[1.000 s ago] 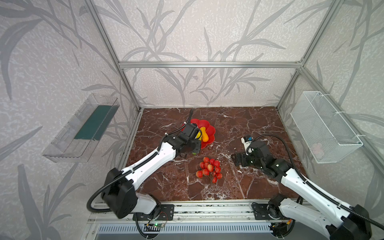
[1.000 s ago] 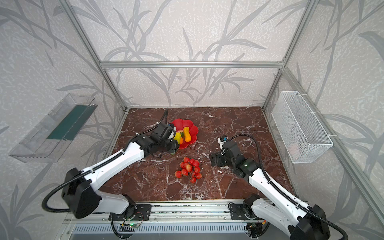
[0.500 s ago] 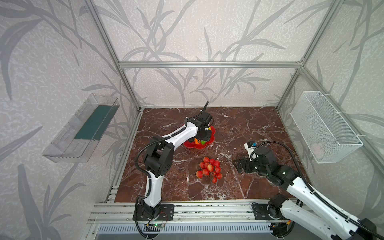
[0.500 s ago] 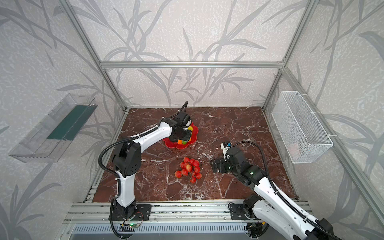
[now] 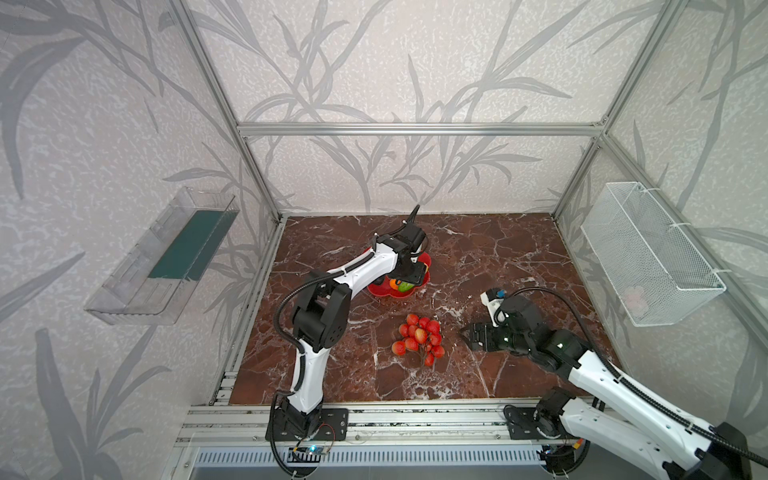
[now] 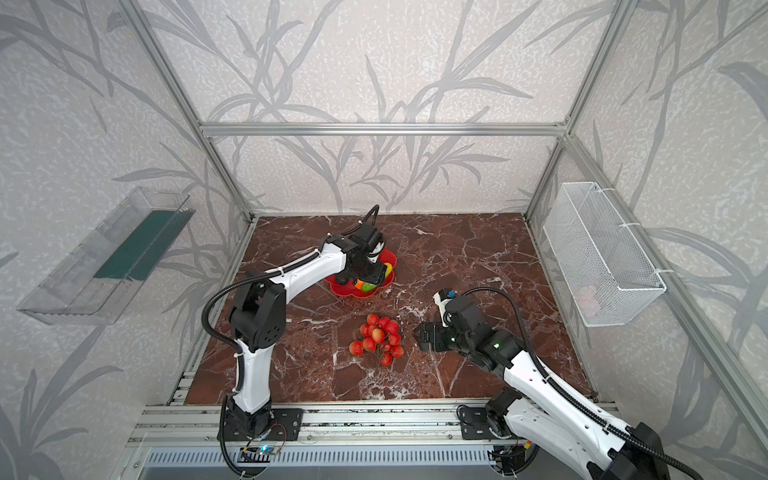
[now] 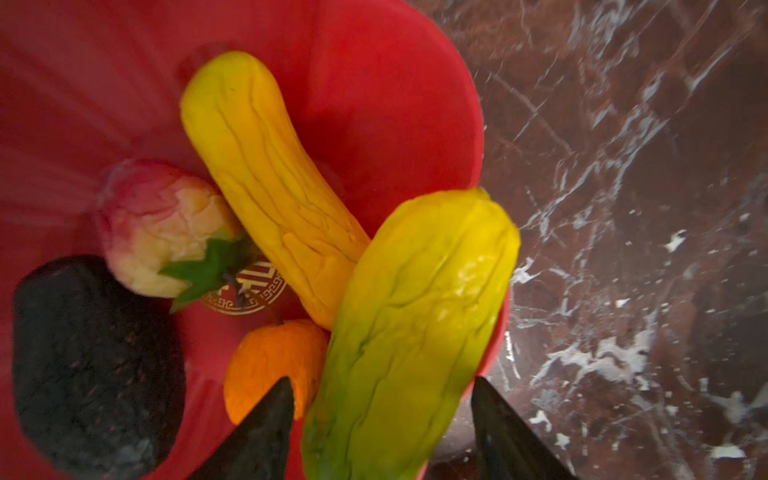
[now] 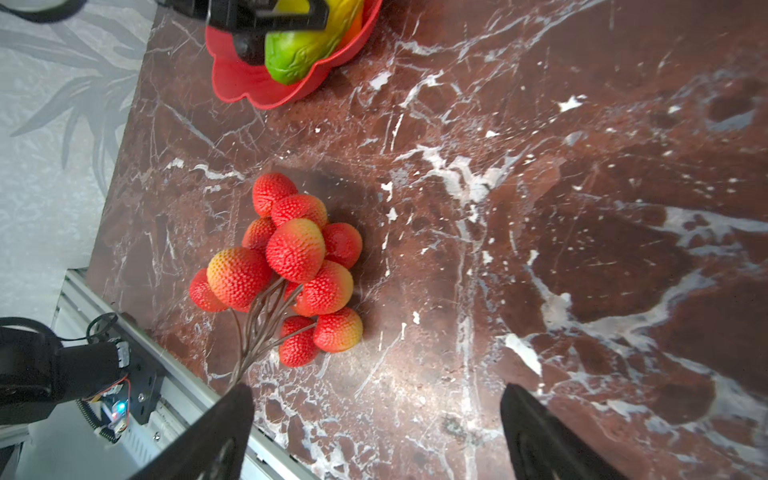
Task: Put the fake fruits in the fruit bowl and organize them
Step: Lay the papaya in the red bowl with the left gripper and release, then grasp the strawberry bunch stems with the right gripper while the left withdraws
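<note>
Black and pointed, the left claw (image 7: pixel 380 380) hangs over the red bowl (image 7: pixel 374 83) with its jaws spread apart, one either side of the yellow-green mango (image 7: pixel 415 324). A sliver of gap shows beside one finger, so the mango lies loose in the bowl, not pinched. It rests along the rim and leans on the long yellow fruit (image 7: pixel 266 178). A small orange (image 7: pixel 270 357) is tucked against the mango's green end. A red and cream peach (image 7: pixel 158 224) with a green leaf lies just beside the long fruit and partly covers the gold emblem (image 7: pixel 249 295). A dark bumpy avocado (image 7: pixel 91 357) sits next to the peach.

In both top views the left claw (image 5: pixel 409 274) covers much of the bowl (image 5: pixel 380 289), which stands on the brown marble table (image 5: pixel 498 257).

The red berries (image 5: pixel 417 338) lie on the table outside the bowl, at about 5 o'clock from it and well apart. The right claw (image 5: pixel 465 332) hovers at 3 o'clock from the berries, near them but not touching. Its jaws are wide apart with nothing between them, as the right wrist view shows (image 8: pixel 374 388).

A white wire basket (image 5: pixel 648 257) hangs on the wall at the table's 3 o'clock side, and a clear tray (image 5: pixel 162 257) at its 9 o'clock side
</note>
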Robot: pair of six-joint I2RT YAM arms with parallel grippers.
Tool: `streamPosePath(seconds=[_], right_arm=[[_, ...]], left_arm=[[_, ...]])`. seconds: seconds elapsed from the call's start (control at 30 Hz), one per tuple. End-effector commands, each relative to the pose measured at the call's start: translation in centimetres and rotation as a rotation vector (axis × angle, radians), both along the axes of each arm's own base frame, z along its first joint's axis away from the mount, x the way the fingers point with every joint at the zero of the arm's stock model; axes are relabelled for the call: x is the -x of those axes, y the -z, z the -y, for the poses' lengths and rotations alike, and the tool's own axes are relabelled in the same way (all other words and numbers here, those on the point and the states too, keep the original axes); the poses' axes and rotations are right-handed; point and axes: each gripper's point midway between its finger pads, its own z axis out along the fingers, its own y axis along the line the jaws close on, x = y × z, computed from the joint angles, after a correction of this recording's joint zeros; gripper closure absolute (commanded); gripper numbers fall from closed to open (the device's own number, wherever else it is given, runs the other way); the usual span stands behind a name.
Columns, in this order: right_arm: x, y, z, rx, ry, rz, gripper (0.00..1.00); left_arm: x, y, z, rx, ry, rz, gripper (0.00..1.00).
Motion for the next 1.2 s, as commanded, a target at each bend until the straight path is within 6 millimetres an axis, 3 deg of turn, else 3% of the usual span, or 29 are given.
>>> streamPosePath(seconds=[0.0,0.17,0.3,0.53,0.7,0.9,1.17], right_arm=[[1.0,0.0,-2.1,-0.049,-0.001,-0.036,0.09],[2.9,1.1,-5.2,-0.087,-0.019,-0.083,0.12],[4.2,1.8,-7.7,-0.125,-0.045,-0.137,0.15],[5.1,2.6,-10.9,-0.179,-0.063,-0.183,0.2],[5.5,3.5,-12.4,-0.199,-0.067,-0.218,0.24],[5.8,4.7,-13.9,-0.195,-0.068,-0.231,0.31],[5.3,6.1,-14.2,-0.181,-0.038,-0.236,0.6]], left_arm=[[-0.1,-7.8,-0.9,0.071,-0.019,0.179,0.2],[1.2,-14.7,-4.2,0.154,-0.13,0.426,0.16],[4.7,-17.2,-8.1,0.223,-0.224,0.572,0.11],[12.4,-15.7,-15.7,0.218,-0.364,0.64,0.06],[16.5,-14.0,-18.8,0.277,-0.442,0.651,0.04],[19.1,-13.3,-21.0,0.359,-0.529,0.69,0.02],[20.0,-13.0,-21.7,0.357,-0.539,0.678,0.02]])
